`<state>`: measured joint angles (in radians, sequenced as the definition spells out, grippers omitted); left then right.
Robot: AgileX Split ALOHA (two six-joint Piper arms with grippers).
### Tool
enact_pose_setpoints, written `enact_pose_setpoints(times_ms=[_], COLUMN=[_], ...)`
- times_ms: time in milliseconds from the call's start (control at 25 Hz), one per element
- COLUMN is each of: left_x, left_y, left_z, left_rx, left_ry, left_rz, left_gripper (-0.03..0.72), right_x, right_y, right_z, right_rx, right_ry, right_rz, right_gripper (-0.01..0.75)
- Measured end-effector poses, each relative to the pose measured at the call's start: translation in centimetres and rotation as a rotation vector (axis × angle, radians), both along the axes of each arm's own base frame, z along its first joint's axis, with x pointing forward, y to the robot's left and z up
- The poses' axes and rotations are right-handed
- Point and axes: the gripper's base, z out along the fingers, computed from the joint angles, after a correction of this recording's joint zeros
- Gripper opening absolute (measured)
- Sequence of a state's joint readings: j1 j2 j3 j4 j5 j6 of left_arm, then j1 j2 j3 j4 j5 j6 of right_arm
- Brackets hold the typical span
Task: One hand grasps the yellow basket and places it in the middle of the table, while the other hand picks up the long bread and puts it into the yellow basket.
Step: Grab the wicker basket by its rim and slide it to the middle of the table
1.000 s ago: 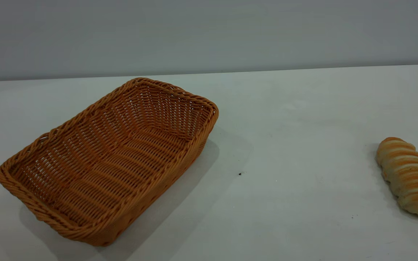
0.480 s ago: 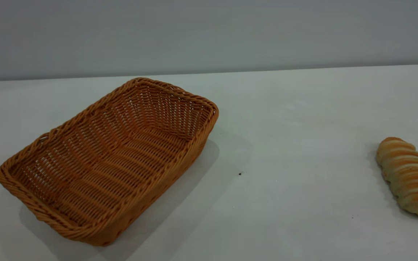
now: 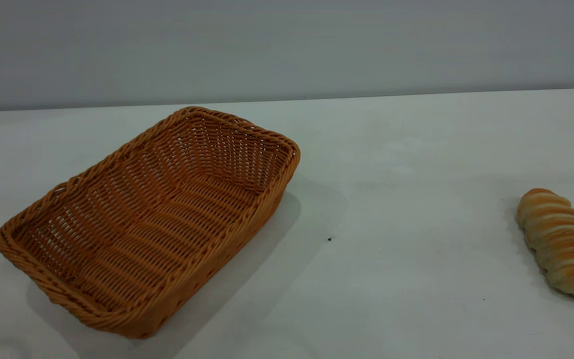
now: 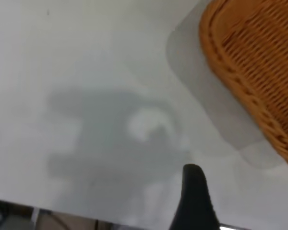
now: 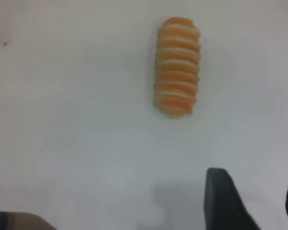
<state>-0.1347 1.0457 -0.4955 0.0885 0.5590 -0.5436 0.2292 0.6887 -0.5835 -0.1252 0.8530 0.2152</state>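
While neither arm showed in the exterior view, one yellow basket (image 3: 147, 224) sat on the left part of the table (image 3: 406, 149), set at an angle with one short end toward the back wall and the other toward the camera, and nothing lay inside it. One long bread (image 3: 561, 243) lay near the right edge, well apart from the basket, banded top up. Two tiny dark specks were visible on the white surface, one between basket and bread (image 3: 329, 239) and one nearer the bread (image 3: 484, 298).

From the left wrist view, the left gripper hung above bare table just beside a braided corner of the basket (image 4: 254, 72); only one dark finger (image 4: 196, 196) was in view, so whether its jaws stood apart or together could not be told.

From the right wrist view, the right gripper (image 5: 259, 201) hovered above the table near the bread (image 5: 177, 67), touching nothing. Two dark fingers showed with a wide gap between them, so it seemed spread and held nothing.
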Motion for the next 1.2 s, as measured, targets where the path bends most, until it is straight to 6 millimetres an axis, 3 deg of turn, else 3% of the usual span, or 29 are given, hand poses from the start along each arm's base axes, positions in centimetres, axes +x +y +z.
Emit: enact_pose_setpoints(times_ms=[200, 680, 1200], left_x=[2.0, 6.7, 8.7], left_y=[-0.3, -1.9, -2.6], left_z=[-2.4, -4.1, -8.4], left_rx=[-0.021, -0.153, -0.181], left_ry=[0.130, 0.243, 0.387], left_rz=[0.089, 0.215, 0.292], left_gripper=[0.584, 0.584, 0.584], right_x=[0.1, 0.0, 0.0], right_y=[0.2, 0.9, 1.0], right_z=[0.0, 0.0, 0.0], right_rx=[0.023, 0.043, 0.053], right_ry=[0.000, 0.001, 0.004], right_rz=[0.001, 0.054, 0.054], right_gripper=[0.359, 0.359, 0.359])
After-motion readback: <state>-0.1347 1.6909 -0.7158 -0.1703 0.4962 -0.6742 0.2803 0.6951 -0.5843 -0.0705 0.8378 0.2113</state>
